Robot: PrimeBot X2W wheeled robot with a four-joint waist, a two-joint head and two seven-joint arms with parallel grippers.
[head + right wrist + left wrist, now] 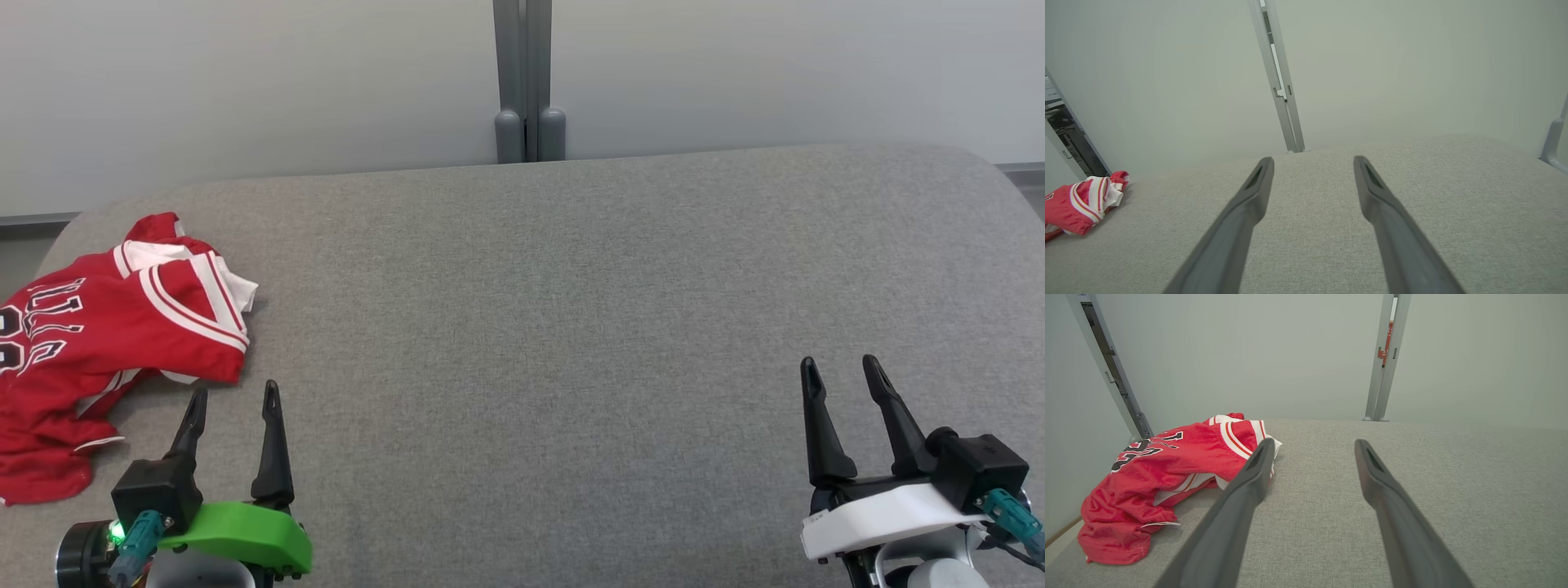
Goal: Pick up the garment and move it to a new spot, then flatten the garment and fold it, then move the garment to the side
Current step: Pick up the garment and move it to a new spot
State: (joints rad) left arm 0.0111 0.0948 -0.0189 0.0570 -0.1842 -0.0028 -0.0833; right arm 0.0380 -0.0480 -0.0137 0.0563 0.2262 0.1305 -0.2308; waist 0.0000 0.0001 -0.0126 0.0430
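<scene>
pointing forward, left end effector (235,389) spread beside the garment (106,327), seemingly apart; right end effector (839,360) spread.

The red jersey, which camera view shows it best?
The left wrist view: the red jersey lies close and nearly whole there. The head view cuts the red jersey off at its left edge; the right wrist view shows a small, cropped part far left.

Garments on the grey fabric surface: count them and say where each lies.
1. The crumpled red jersey with white trim and black lettering lies at the left edge of the grey fabric surface, just left of the open left gripper. None seems hidden.
</scene>
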